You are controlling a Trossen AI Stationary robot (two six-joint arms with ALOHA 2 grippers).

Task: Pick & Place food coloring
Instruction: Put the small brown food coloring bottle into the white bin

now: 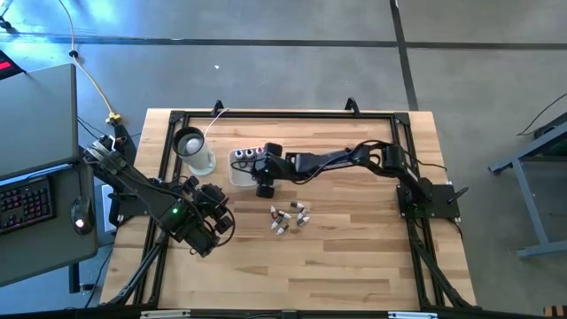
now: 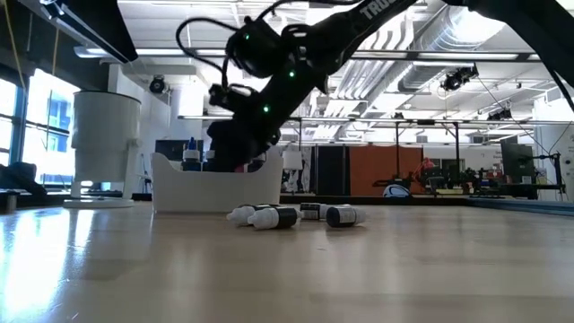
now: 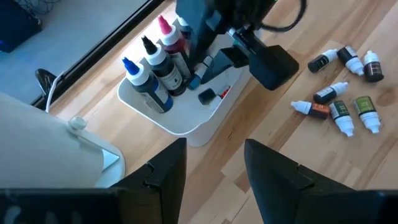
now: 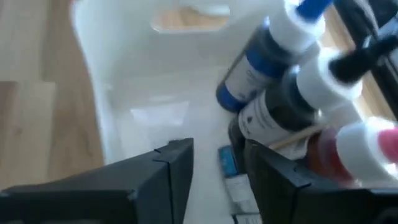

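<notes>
The right gripper (image 4: 217,171) hangs inside the white tray (image 3: 186,127), fingers parted around nothing, a small bottle (image 4: 235,174) lying below. More food coloring bottles (image 1: 290,217) lie scattered on the bench (image 1: 354,266). The left gripper (image 3: 214,171) waits open.

Even, bright overhead light on the wooden table (image 1: 354,266); shadows beneath the arms are faint and short. In the low view, ceiling strip lights (image 2: 386,36) and a window (image 2: 27,117) backlight the scene, so the arm reads as a near silhouette and the tabletop carries a pale sheen. The right wrist view is soft throughout, probably from motion or close focus; the white tray (image 4: 124,93) is nearly overexposed. The left wrist view is sharper.
</notes>
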